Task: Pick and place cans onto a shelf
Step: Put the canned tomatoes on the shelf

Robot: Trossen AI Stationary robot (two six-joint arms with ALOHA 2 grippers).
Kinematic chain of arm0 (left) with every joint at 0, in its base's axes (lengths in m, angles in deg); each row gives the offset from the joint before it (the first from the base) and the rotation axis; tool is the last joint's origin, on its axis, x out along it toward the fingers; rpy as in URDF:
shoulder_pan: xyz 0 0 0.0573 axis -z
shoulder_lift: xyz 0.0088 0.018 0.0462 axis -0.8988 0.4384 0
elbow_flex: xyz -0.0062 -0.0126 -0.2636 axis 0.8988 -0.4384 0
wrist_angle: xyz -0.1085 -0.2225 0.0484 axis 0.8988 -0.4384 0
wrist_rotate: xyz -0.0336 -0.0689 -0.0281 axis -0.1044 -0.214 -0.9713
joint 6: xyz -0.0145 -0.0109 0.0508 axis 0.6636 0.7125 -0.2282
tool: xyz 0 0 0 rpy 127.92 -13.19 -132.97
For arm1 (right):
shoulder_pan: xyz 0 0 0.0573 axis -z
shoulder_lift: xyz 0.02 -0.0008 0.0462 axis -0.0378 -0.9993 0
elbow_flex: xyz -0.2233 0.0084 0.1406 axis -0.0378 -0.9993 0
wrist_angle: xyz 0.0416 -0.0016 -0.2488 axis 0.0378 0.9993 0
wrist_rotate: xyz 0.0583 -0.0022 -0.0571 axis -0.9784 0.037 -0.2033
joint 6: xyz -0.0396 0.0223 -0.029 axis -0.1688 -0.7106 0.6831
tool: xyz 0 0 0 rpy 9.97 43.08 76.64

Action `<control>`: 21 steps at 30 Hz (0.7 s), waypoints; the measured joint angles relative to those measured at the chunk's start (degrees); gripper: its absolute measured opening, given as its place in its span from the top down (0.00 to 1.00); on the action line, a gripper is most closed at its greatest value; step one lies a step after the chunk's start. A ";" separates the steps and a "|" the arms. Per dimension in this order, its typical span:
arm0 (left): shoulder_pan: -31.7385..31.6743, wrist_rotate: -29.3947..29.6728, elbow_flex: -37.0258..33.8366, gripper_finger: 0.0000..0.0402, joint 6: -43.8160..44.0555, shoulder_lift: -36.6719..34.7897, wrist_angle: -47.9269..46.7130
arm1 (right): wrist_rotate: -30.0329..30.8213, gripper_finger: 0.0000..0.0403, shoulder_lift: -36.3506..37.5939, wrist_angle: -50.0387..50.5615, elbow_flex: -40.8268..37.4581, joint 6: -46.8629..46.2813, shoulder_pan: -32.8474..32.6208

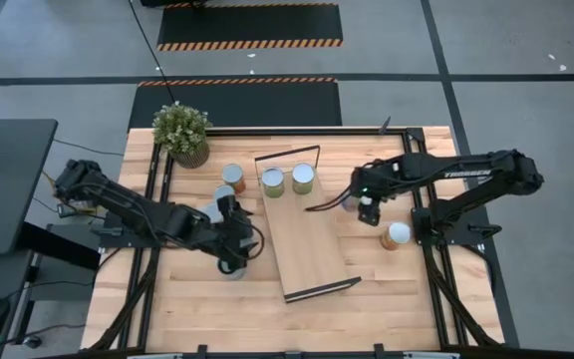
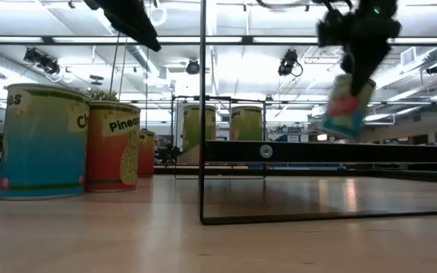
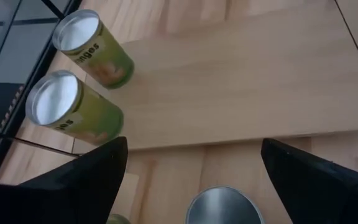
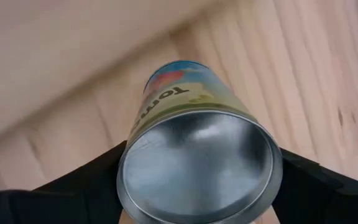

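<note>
My right gripper (image 4: pixel 197 186) pinches a can (image 4: pixel 194 155) between its fingers, lifted clear of the table (image 4: pixel 303 56). My left gripper (image 3: pixel 188 168) is spread, with another can (image 3: pixel 222 205) directly below it.

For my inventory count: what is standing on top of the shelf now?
Two green-labelled cans stand at the far end of the shelf. The remaining board is bare; only a cable hides a thin strip of it.

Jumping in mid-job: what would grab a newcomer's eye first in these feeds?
The right end effector holds a tilted can in the air, clear of the table, just off the right side of the shelf. Two green cans already stand at the shelf's far end. The left end effector hangs open above another can beside the shelf's left edge.
</note>
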 joint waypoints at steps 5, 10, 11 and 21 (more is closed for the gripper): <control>-0.06 -0.02 0.00 0.07 -1.67 -0.32 0.00 | 0.07 0.20 -10.51 -0.35 8.88 4.18 -5.39; -0.08 -0.02 0.00 0.06 -1.92 -0.32 0.00 | 1.92 0.20 -20.45 -0.24 18.21 12.07 -8.23; -0.08 -0.02 0.00 0.07 -1.90 -0.32 0.02 | 1.90 0.20 -22.13 -0.30 19.79 13.40 -8.26; -0.08 -0.02 0.00 0.07 -1.63 -0.32 -0.50 | 1.13 0.15 -31.42 0.04 25.96 22.11 -6.84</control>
